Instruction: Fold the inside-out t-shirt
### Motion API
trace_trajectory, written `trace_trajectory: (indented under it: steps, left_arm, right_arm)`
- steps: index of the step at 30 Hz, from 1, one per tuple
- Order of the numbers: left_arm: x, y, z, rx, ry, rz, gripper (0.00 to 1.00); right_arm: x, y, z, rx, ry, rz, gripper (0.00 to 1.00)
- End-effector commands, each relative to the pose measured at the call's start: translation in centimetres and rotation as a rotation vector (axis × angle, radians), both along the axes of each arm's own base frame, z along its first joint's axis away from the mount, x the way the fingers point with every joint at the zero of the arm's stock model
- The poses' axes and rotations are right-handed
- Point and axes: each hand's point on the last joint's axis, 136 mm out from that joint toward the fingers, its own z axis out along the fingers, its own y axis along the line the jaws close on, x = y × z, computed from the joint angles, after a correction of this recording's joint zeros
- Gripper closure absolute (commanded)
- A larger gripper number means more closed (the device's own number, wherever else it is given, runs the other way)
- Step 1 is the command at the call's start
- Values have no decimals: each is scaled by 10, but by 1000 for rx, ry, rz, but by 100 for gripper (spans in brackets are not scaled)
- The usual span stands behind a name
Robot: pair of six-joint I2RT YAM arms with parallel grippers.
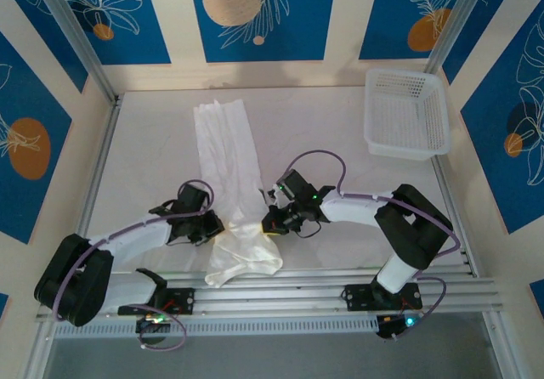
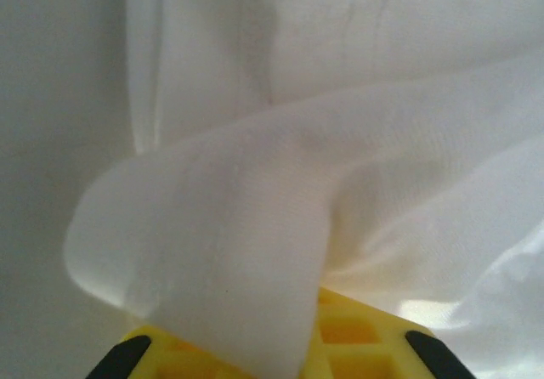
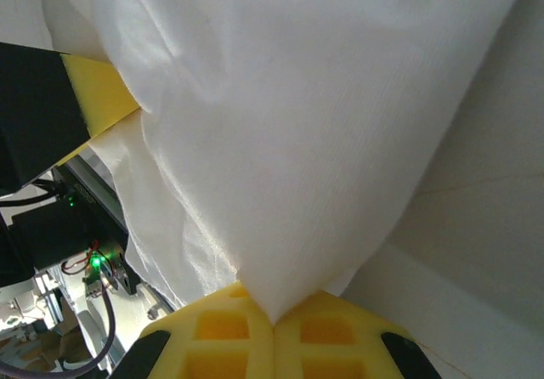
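Observation:
The white t-shirt [image 1: 225,154] lies as a long narrow strip from the table's back toward the front, ending in a bunched heap [image 1: 242,258] near the front edge. My left gripper [image 1: 212,224] is shut on the shirt's left side, and cloth [image 2: 255,243] spills out over its yellow pads [image 2: 365,332]. My right gripper [image 1: 270,223] is shut on the shirt's right side, with a pointed fold [image 3: 289,175] pinched between its yellow pads [image 3: 223,335]. The two grippers sit close together, the raised cloth between them.
A white lattice basket [image 1: 407,112] stands at the back right. Metal frame posts [image 1: 72,35] rise at the back corners. An aluminium rail [image 1: 280,290] runs along the front edge by the arm bases.

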Motion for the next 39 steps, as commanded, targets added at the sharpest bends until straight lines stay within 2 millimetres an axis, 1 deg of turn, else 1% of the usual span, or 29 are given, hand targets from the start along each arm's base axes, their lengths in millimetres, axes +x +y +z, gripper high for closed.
trace_trajectory:
  steps: [1, 3, 6, 8, 10, 12, 14, 15, 18, 20, 22, 23, 25, 27, 29, 31, 32, 34, 35, 36, 37, 38, 39]
  left_arm:
    - [-9, 4, -2, 17, 8, -3, 88]
    - [-17, 9, -2, 32, 17, -10, 88]
    - [-36, 16, -6, 80, 53, -50, 88]
    - [-50, 13, -8, 87, 84, -91, 93]
    - [-62, 8, -5, 104, 95, -128, 98]
    - [-67, 7, 2, 126, 83, -139, 100]
    - [-60, 7, 19, 133, 37, -121, 100]
    - [-53, 9, 31, 144, 0, -101, 100]
    - [-23, 17, 68, 196, -132, -64, 100]
    - [2, 26, 91, 236, -203, -26, 100]
    - [33, 28, 114, 231, -281, 0, 100]
    - [48, 29, 124, 232, -315, 16, 100]
    - [81, 35, 142, 254, -376, 53, 100]
    - [111, 43, 154, 275, -416, 86, 100]
    - [142, 50, 165, 280, -449, 114, 100]
    - [175, 61, 170, 309, -466, 144, 100]
    - [188, 66, 170, 328, -470, 158, 100]
    - [218, 78, 158, 358, -441, 183, 100]
    - [229, 83, 150, 358, -420, 194, 100]
    - [241, 86, 136, 346, -389, 205, 100]
    - [256, 86, 123, 322, -377, 203, 93]
    - [266, 88, 113, 300, -361, 206, 80]
    - [276, 91, 102, 283, -348, 212, 64]
  right_arm:
    - [-4, -16, -18, -76, 34, -54, 100]
    - [-7, -23, -23, -84, 48, -73, 100]
    - [-19, -23, -23, -46, 79, -52, 100]
    - [-29, -23, -19, -27, 96, -33, 100]
    - [-39, -23, -9, -13, 91, -14, 100]
    - [-41, -26, 4, -5, 63, -14, 100]
    - [-34, -27, 23, 6, 8, -25, 100]
    - [-27, -25, 36, 13, -33, -27, 100]
    - [0, -17, 75, 37, -148, -24, 100]
    - [22, -11, 95, 50, -215, -21, 100]
    - [51, -4, 112, 65, -283, -31, 100]
    - [64, -2, 119, 70, -310, -36, 100]
    - [98, 4, 134, 79, -390, -49, 100]
    - [129, 9, 145, 85, -431, -64, 100]
    - [161, 12, 150, 82, -457, -92, 100]
    - [191, 18, 154, 103, -455, -104, 100]
    - [202, 21, 153, 106, -450, -111, 100]
    - [225, 29, 149, 103, -438, -109, 100]
    - [235, 32, 144, 93, -443, -115, 100]
    - [247, 34, 139, 83, -441, -119, 91]
    - [257, 38, 135, 83, -442, -108, 77]
    - [265, 39, 132, 82, -444, -103, 69]
    - [273, 39, 130, 74, -438, -107, 63]
